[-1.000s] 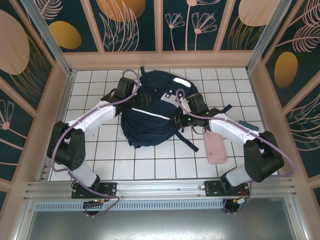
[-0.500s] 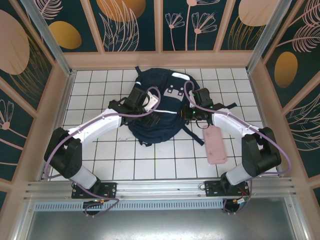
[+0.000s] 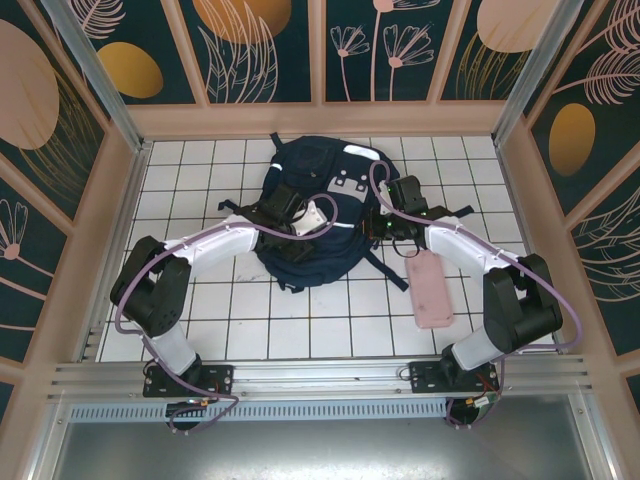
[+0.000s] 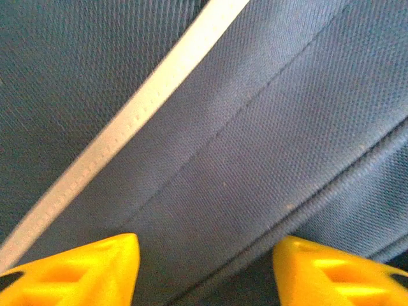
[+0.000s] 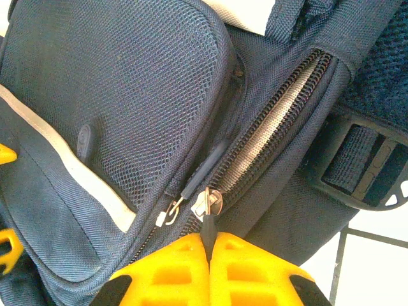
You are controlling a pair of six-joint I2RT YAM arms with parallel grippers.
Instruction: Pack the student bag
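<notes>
A white-tiled table (image 3: 330,330) fills the walled cell, and the student bag (image 3: 320,262) lies on it in the far middle, front side up, between the two arms. It is navy blue, with light grey patches near its far end and black straps trailing toward the near edge.

The left arm (image 3: 210,245) reaches in from the near left and ends over the middle of the bag. The right arm (image 3: 465,250) bends in from the near right to the bag's right side. A flat pink case (image 3: 430,290) lies on the tiles just under the right arm's forearm, near the bag but apart from it.

In the right wrist view, a navy mesh pocket (image 5: 127,95) bulges on the bag's front, and beside it runs a zip track (image 5: 274,127) that gapes open, with grey lining showing. A black strap buckle (image 5: 357,169) sits at the bag's edge over the white tiles.

In the left wrist view, a white reflective stripe (image 4: 127,111) crosses the navy weave on a slant.

The left gripper (image 4: 205,248) has its yellow fingers spread apart close over the fabric, with nothing pinched between them; whether they touch the cloth cannot be told. The right gripper (image 5: 209,245) is clenched on the black zipper pull (image 5: 208,223) at the near end of the open track.
</notes>
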